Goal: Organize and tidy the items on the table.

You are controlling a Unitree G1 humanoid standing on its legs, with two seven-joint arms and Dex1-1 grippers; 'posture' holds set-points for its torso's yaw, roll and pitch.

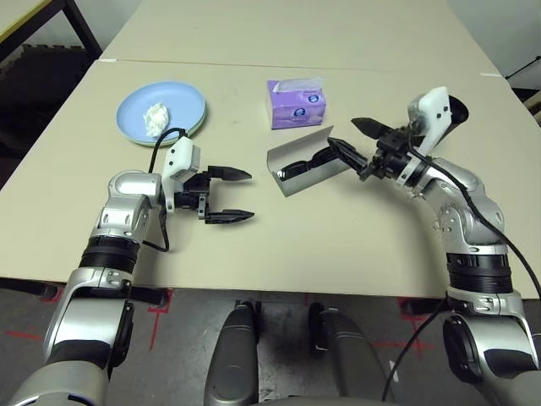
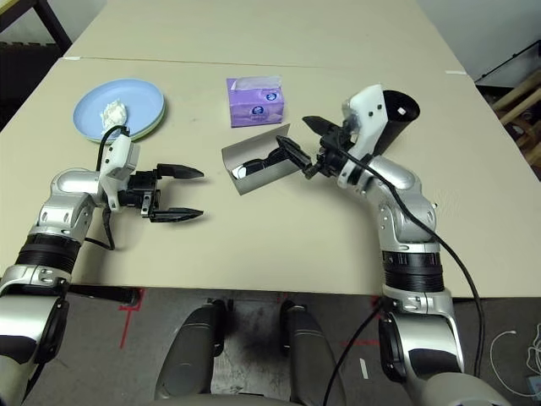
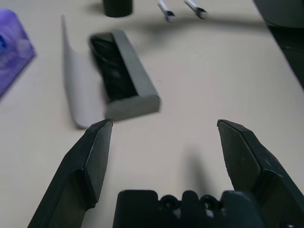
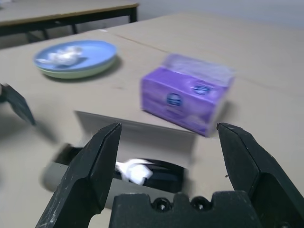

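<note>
We see the grey glasses case (image 1: 303, 167) lying open mid-desk (image 1: 338, 245), black sunglasses (image 4: 156, 172) inside. Our right claw (image 1: 348, 138) is released, hovering just over the case's right end. Our left claw (image 1: 230, 195) is released, empty, nearer the desk's left edge. The tissue wad (image 1: 155, 117) sits on the blue plate (image 1: 182, 101) at the far left.
</note>
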